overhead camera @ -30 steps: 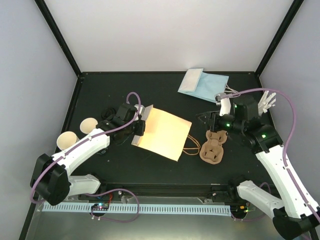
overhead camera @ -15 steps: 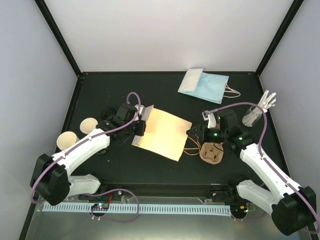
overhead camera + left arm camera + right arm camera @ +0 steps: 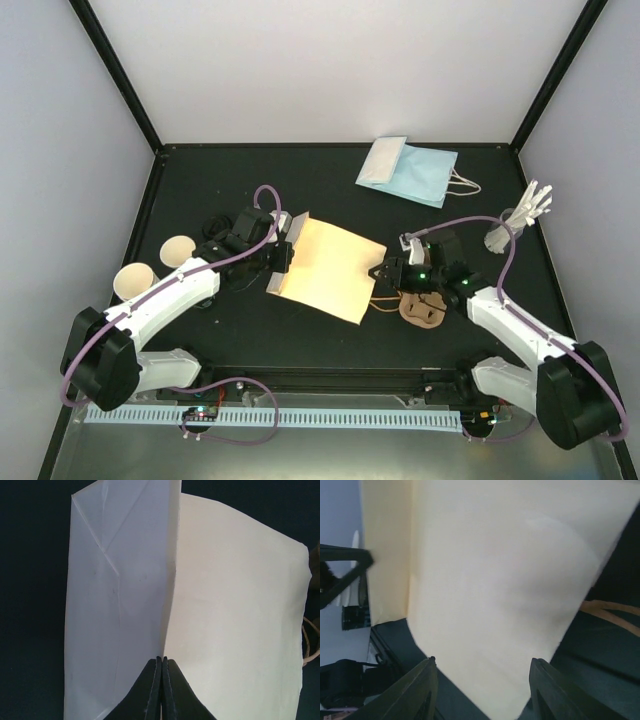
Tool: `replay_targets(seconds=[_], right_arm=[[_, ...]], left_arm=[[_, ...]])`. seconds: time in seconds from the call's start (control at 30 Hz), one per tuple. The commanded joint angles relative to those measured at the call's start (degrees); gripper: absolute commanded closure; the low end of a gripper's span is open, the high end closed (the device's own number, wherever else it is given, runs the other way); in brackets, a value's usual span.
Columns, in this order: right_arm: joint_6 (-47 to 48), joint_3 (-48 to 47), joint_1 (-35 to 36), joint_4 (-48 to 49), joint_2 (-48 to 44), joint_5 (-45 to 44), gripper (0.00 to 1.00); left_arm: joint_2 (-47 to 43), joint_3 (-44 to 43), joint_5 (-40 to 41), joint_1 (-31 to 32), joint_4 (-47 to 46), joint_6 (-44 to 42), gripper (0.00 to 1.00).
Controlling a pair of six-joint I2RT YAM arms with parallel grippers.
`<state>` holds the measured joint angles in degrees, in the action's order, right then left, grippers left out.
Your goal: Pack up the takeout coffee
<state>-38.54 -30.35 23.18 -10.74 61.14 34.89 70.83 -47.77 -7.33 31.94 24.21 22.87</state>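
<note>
The tan paper bag (image 3: 325, 268) lies flat in the middle of the table. My left gripper (image 3: 285, 245) is shut on the fold at the bag's left end; in the left wrist view the closed fingers (image 3: 162, 662) pinch the crease of the bag (image 3: 230, 605). My right gripper (image 3: 385, 272) is open at the bag's right edge. In the right wrist view its fingers (image 3: 427, 680) stand wide apart on either side of a corner of the bag (image 3: 500, 590). The takeout coffee with its black lid does not show in any view.
A brown pulp cup carrier (image 3: 422, 305) lies under my right arm, beside the bag's string handles (image 3: 385, 298). A blue bag (image 3: 408, 170) lies at the back. Two lidless cream cups (image 3: 178, 250) stand at the left. A white object (image 3: 520, 215) stands at the right.
My right arm has swung left and lowered from above the carrier to the bag's right edge, gripper open. The left gripper and the bag have not moved.
</note>
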Motion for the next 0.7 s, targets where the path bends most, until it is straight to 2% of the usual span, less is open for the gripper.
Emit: replay_targets(seconds=[0.0,0.2,0.67], right_arm=[[-0.22,2.29,0.31,6.18,3.91,-1.39,0.47],[-0.02,3.98,0.26,10.94,9.59,-1.53,0.47],[-1.18,4.75,0.29,16.98,15.12,1.48,0.48]], left_arm=[[-1.46,-0.19,-1.17,-0.16,-1.34,0.81,0.98],[-1.45,-0.11,-1.09,-0.18,-1.22,0.85,0.99],[-1.48,0.07,-1.36,-0.14,-1.52,0.86,0.98]])
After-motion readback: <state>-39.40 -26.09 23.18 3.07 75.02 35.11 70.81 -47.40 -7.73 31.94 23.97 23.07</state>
